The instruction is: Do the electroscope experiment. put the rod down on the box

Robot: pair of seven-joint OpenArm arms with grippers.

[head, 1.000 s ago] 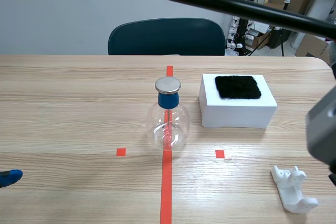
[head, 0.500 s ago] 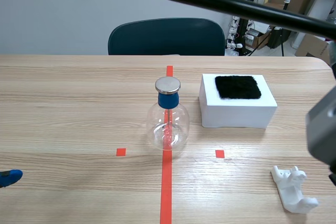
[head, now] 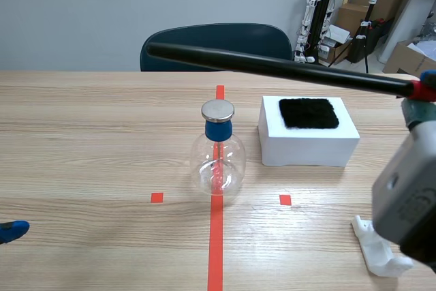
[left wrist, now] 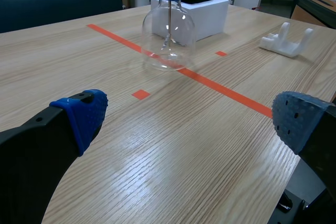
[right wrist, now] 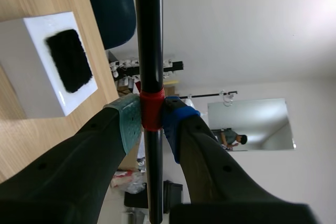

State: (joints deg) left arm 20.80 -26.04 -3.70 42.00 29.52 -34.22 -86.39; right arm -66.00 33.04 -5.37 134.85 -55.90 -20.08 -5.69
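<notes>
Long black rod [head: 279, 67] is up in the air, clamped in the right gripper [right wrist: 152, 121], whose grey-green and blue pads [right wrist: 128, 121] squeeze it from both sides right at its red band [right wrist: 152, 109]. It stretches from the right side across the far part of the wooden table [head: 82, 141], nearly level, with its free end out in front of the dark teal chair [head: 204, 37]. It is not on the white box [head: 306, 146] — that sits below it, black fuzzy patch [head: 308, 112] on top. Just beside the box stands the clear glass flask [head: 218, 161] with its blue stopper and metal cap. A white plastic stand [head: 378, 253] lies near the right arm. Over on the left, the left gripper [left wrist: 189, 119] hangs low over the table, blue pads [left wrist: 84, 114] wide apart — nothing between them.
</notes>
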